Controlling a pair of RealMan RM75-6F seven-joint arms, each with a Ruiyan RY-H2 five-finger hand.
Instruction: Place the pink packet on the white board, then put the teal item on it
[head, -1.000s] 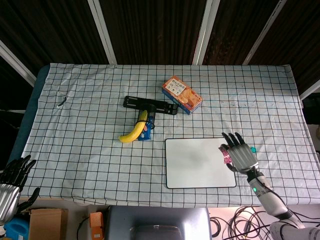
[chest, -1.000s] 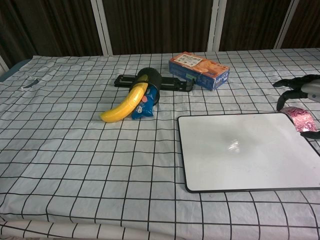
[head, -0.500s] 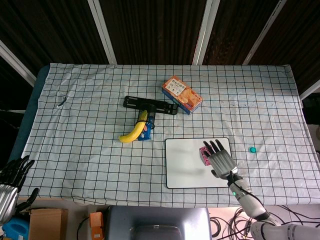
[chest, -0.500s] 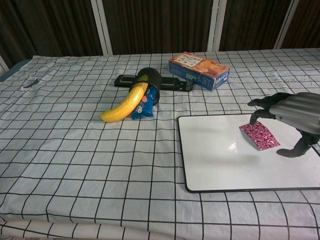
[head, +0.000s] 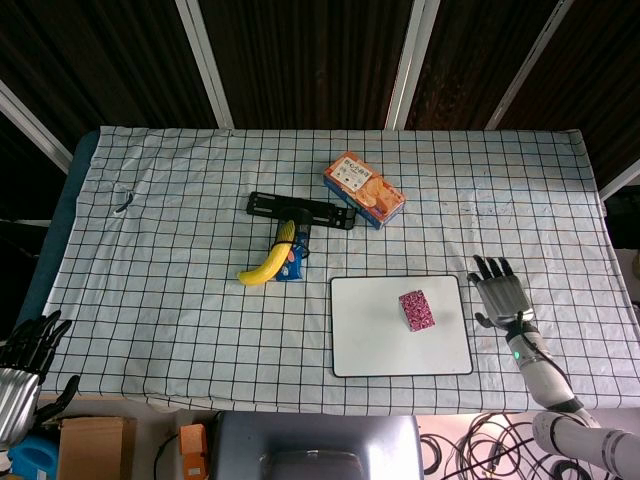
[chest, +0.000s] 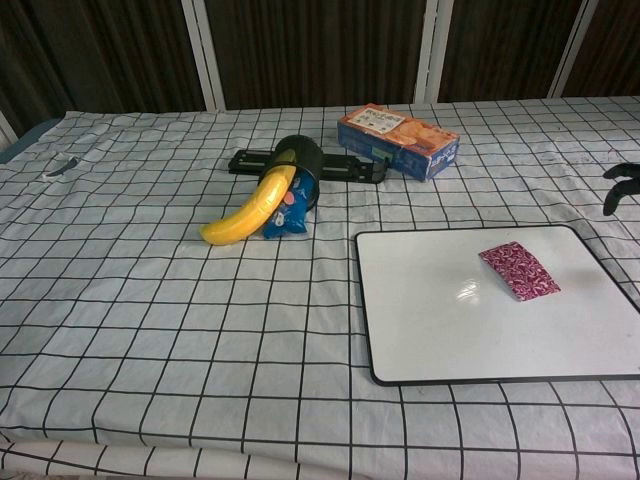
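Note:
The pink packet (head: 416, 309) (chest: 519, 269) lies flat on the white board (head: 365, 345) (chest: 440, 330), right of its middle, with nothing touching it. My right hand (head: 499, 289) hovers over the cloth just right of the board, fingers spread and back facing up; only its dark fingertips (chest: 620, 186) show at the chest view's right edge. No teal item shows in either view; the right hand covers the spot right of the board. My left hand (head: 22, 368) hangs off the table's near left corner, fingers apart and empty.
A banana (head: 266, 266) (chest: 248, 211) lies against a blue packet (head: 292, 264) and a black tool (head: 300, 210) left of the board. An orange and blue snack box (head: 364, 189) (chest: 398, 140) sits behind the board. A cardboard box (head: 95, 448) stands below the table edge.
My right hand carried the pink packet onto the board, let it go there, and moved back right off the board. The teal item, visible half a second ago, is now covered.

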